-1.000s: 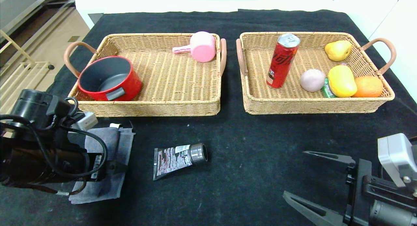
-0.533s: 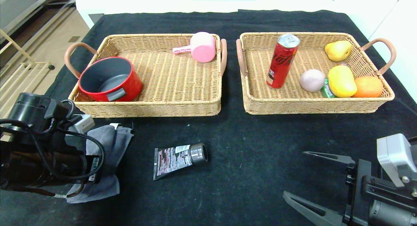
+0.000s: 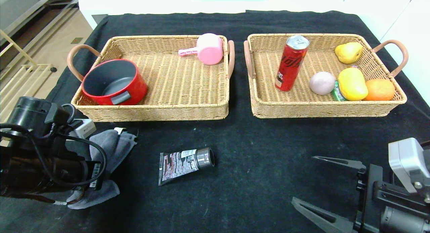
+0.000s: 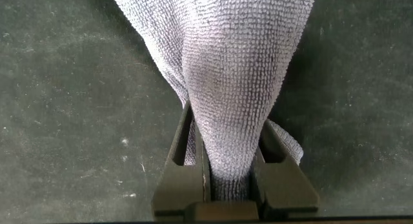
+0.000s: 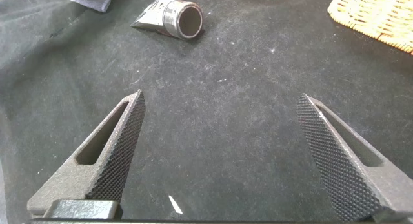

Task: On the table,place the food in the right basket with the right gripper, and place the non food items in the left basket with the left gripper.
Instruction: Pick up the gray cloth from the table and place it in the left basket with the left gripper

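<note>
My left gripper (image 4: 226, 124) is shut on a grey cloth (image 4: 239, 56), pinched between both fingers just above the black table. In the head view the cloth (image 3: 111, 142) hangs bunched under my left wrist at the near left, in front of the left basket (image 3: 151, 108). A black tube (image 3: 183, 160) with a grey cap lies on the table at centre; it also shows in the right wrist view (image 5: 171, 16). My right gripper (image 3: 304, 179) is wide open and empty at the near right, in front of the right basket (image 3: 322, 110); its jaws stand far apart in the right wrist view (image 5: 221, 98).
The left basket holds a red pot (image 3: 112, 82) and a pink cup (image 3: 209, 48). The right basket holds a red can (image 3: 290, 63), a pear (image 3: 348, 51), a pale round fruit (image 3: 321, 82), a yellow fruit (image 3: 352, 83) and an orange (image 3: 379, 89).
The grey cloth has gone from lying flat to bunched and drawn up in my left gripper. The left wrist has shifted slightly toward the near left. The right arm has not moved.
</note>
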Controlling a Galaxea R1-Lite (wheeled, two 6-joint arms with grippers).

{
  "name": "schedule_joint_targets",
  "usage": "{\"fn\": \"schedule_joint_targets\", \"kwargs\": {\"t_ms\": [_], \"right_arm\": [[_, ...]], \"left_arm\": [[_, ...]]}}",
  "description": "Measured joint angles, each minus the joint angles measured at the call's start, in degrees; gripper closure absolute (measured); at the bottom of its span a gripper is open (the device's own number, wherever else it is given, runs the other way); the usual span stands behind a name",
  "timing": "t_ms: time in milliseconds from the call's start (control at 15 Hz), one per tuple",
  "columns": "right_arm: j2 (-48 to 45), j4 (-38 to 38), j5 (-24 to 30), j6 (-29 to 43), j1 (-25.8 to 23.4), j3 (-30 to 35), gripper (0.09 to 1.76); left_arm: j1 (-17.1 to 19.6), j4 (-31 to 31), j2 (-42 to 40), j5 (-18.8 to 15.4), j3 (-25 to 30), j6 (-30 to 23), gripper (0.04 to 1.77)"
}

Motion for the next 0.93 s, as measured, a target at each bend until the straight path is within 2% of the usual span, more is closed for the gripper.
{"fn": "schedule_joint_targets", "kwargs": {"t_ms": [933], "right_arm": [[0.56, 0.18, -0.02, -0.11, 0.24, 0.22, 0.14]], "left_arm": [[-0.95, -1.02, -1.62, -0.2, 1.16, -0.13, 1.45]]}}
